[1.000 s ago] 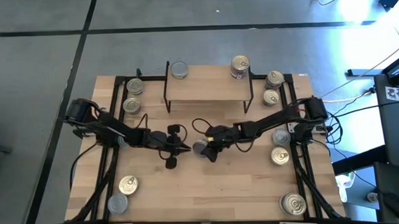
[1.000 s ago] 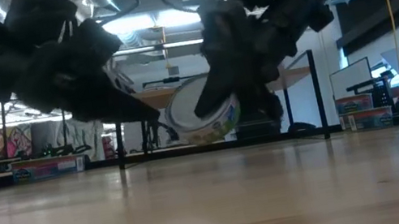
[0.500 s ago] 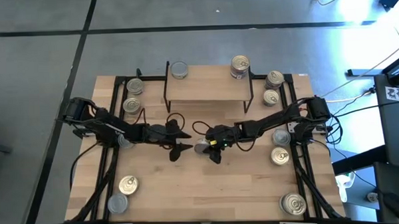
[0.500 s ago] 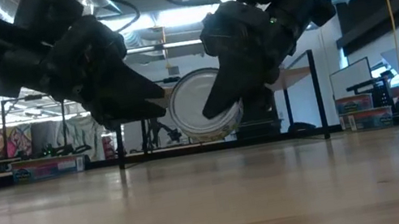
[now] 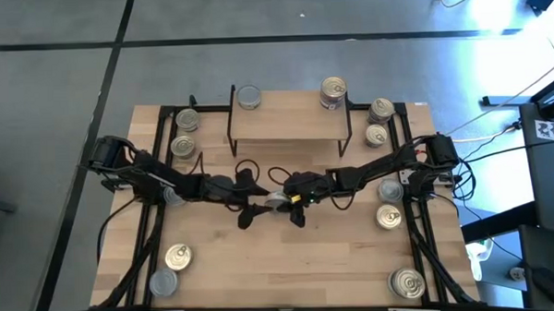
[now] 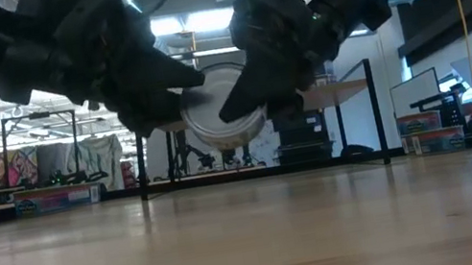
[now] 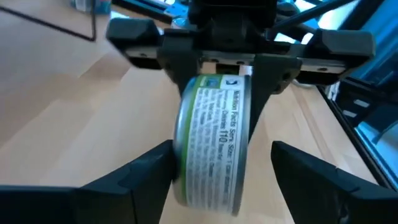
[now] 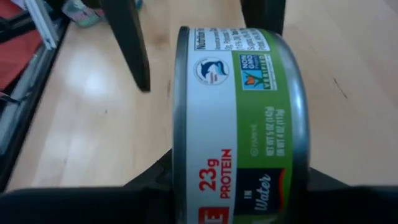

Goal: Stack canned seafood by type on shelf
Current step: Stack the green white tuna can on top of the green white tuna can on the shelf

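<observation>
At the centre of the high view, the two dark arms met above the wooden table (image 5: 290,266). The right gripper (image 5: 283,203) was clamped on a tin (image 5: 276,201), which it held on edge, clear of the tabletop. In the right wrist view, the tin (image 8: 239,118) filled the frame, its green and white label showing between the fingers. The left gripper (image 5: 256,202) had its fingers (image 7: 140,180) spread wide, one on either side of the same tin (image 7: 214,140), with a gap visible only on the right side in the left wrist view. In the low view, the tin's round silver face (image 6: 217,107) hung between the left gripper (image 6: 184,88) and the right gripper (image 6: 241,102).

The shelf (image 5: 290,123) stood at the upper middle of the high view, behind the grippers. One silver tin (image 5: 248,97) sat at its upper left corner and a stack of gold tins (image 5: 333,91) at its upper right corner. Other tins lay on the table: two at the upper left (image 5: 184,133), two at the upper right (image 5: 378,121), two at the lower left (image 5: 171,269), two at the right edge (image 5: 389,204), and one at the lower right (image 5: 406,284). A workshop room showed beyond the table in the low view.
</observation>
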Action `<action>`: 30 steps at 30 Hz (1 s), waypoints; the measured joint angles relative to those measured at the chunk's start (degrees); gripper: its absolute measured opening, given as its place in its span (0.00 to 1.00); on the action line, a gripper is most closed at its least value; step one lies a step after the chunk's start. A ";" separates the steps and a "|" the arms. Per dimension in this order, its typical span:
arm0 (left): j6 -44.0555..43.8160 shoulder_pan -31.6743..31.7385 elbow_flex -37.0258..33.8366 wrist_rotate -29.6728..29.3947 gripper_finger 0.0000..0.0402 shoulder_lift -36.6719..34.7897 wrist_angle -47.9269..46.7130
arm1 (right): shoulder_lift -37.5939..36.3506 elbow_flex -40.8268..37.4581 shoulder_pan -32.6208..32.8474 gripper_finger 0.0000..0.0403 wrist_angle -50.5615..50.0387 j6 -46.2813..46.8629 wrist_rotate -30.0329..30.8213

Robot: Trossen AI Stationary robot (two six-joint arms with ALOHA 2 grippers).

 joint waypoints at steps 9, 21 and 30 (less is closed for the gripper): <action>1.97 0.06 0.28 1.51 0.63 0.00 -0.15 | -0.02 0.00 0.02 0.32 4.15 -0.45 -1.87; 1.31 0.30 0.28 1.99 0.33 -0.11 -0.09 | -0.04 -0.02 0.02 0.36 5.01 -0.56 -1.73; -0.48 1.24 0.48 1.37 0.33 -7.25 -9.24 | -7.42 0.02 0.00 0.49 -9.27 -0.21 -0.38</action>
